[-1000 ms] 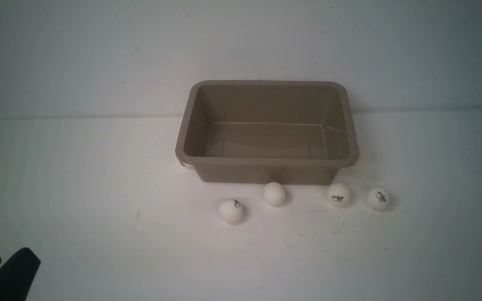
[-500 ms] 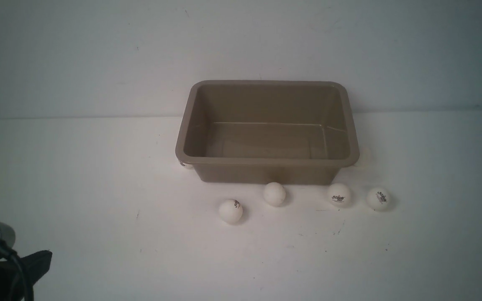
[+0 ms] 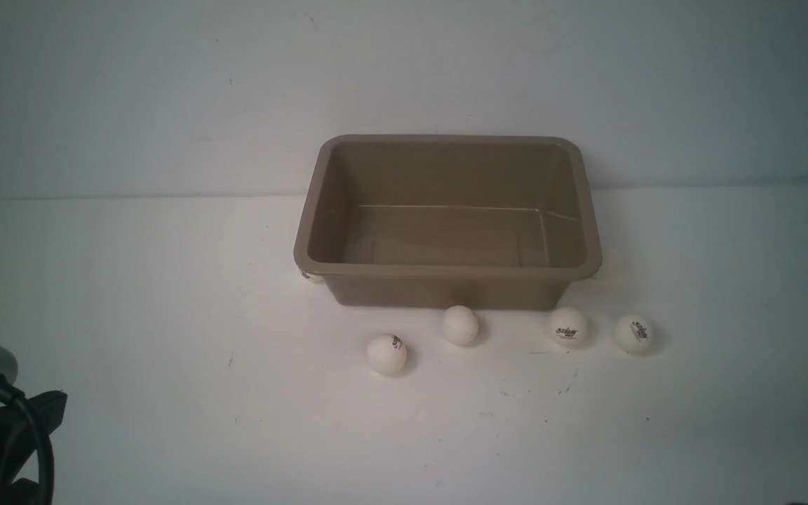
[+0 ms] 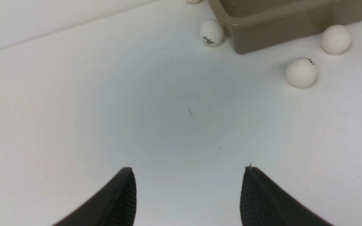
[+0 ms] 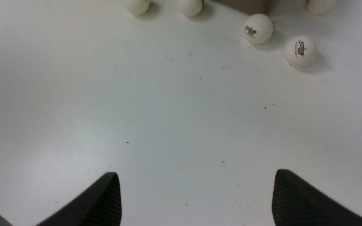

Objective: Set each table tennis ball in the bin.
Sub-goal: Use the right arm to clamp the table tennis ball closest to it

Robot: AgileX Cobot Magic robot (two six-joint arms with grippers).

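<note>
On the desk, the bin sits centre-far; four table tennis balls lie in a row just near of it, a fifth beside its near-left corner. Left jaws and right jaws stand spread, holding nothing.

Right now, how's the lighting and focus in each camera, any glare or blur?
Front view: dim and soft, corners darker, no glare on the bin. Left wrist view: bluish-grey shading across the table, focus fair. Right wrist view: brightest, logos on the table tennis balls sharp, soft shadows beside them.
</note>
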